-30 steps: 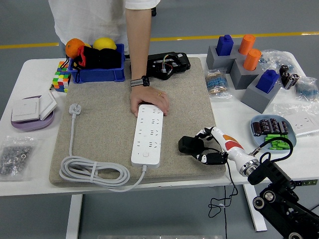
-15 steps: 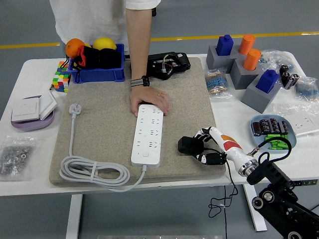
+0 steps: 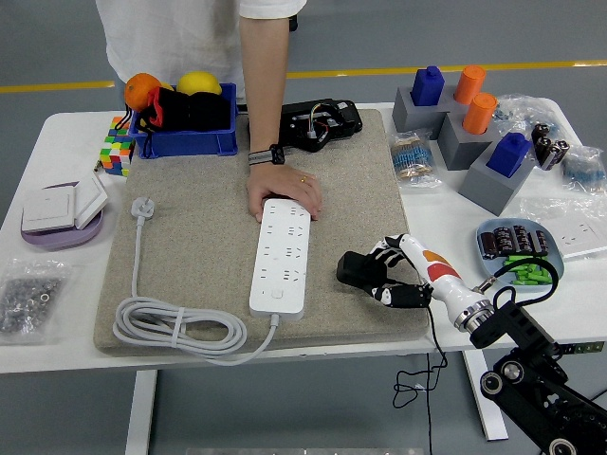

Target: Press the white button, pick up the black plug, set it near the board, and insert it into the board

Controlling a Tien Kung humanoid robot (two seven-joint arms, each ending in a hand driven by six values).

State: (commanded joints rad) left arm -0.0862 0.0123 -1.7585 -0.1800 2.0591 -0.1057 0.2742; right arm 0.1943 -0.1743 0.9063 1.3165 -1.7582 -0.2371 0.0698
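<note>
A white power strip (image 3: 282, 256) lies lengthwise on the grey mat (image 3: 199, 237), its white button (image 3: 277, 294) near the front end. My right hand (image 3: 387, 276) is shut on the black plug (image 3: 358, 270) and holds it just right of the strip, a little above the mat. The plug's black cable (image 3: 429, 365) hangs over the table's front edge. A person's hand (image 3: 281, 186) rests on the strip's far end and holds it down. The left arm is out of view.
The strip's white cord (image 3: 175, 327) is coiled at the mat's front left. A blue bin (image 3: 186, 140) with fruit, a colour cube (image 3: 115, 152), a black device (image 3: 321, 123), grey blocks with pegs (image 3: 465, 123), a blue dish (image 3: 518, 251) and small bags stand around the mat.
My right hand has moved slightly left and away from the front edge with the black plug in it. The person's hand and the strip have not moved.
</note>
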